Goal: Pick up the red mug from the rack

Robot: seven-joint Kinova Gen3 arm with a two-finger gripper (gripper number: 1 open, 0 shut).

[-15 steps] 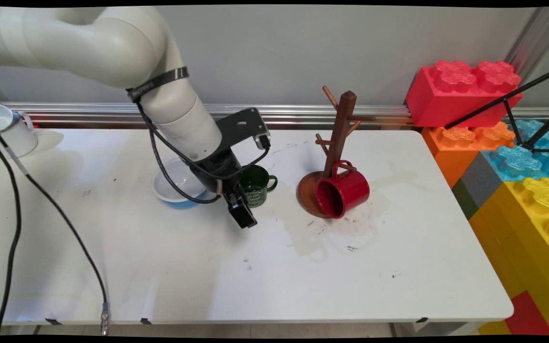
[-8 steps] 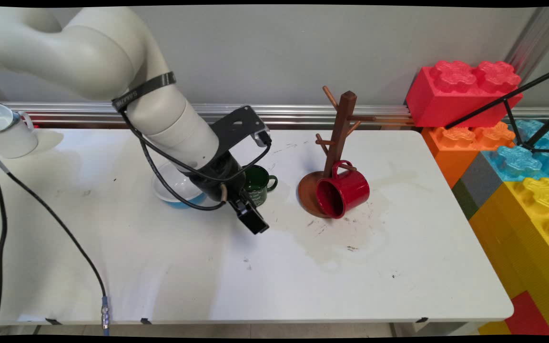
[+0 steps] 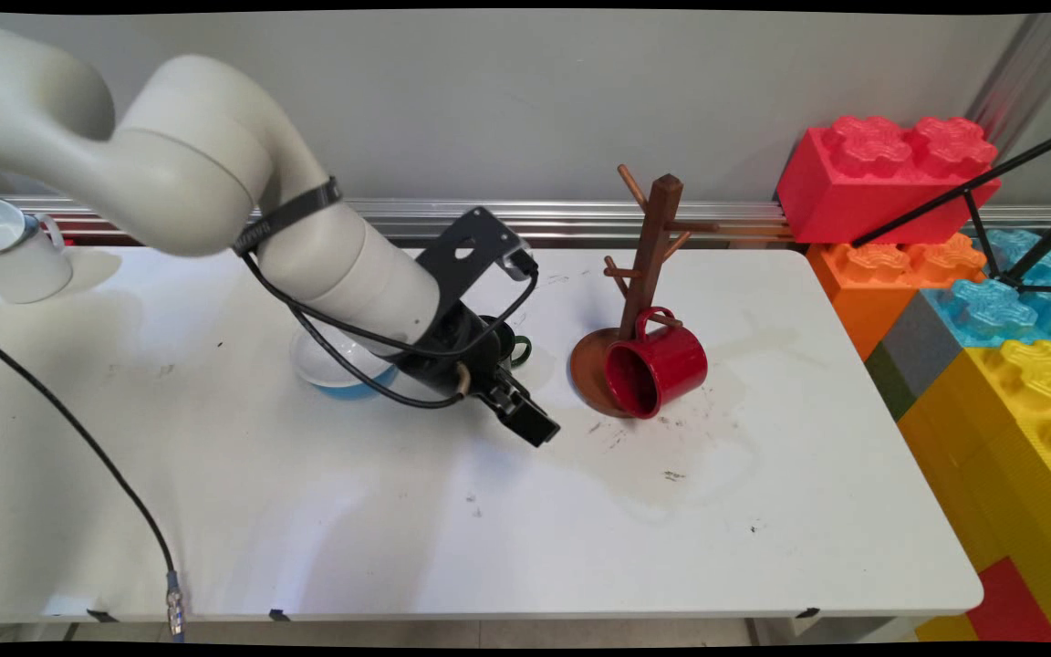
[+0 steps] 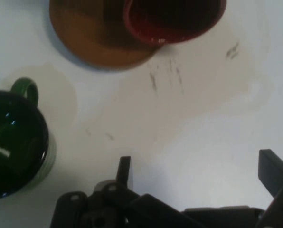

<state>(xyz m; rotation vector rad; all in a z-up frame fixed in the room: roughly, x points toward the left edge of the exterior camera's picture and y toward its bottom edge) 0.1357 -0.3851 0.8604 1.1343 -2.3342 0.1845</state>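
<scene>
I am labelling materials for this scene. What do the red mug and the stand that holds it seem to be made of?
The red mug looks like enamelled metal: a thin rim, a glossy red coat with bright highlights, though glazed ceramic is possible. The stand looks like wood with a dull brown finish: a square post, round pegs and a flat round base, in differing shades of brown.

Bare table [image 3: 507, 511] between green mug [image 4: 13, 149] and red mug [image 3: 655, 365].

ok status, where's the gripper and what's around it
Gripper open, empty, low over bare table. Green mug upright beside it. Red mug tipped at the wooden rack ahead. Nothing between.
</scene>
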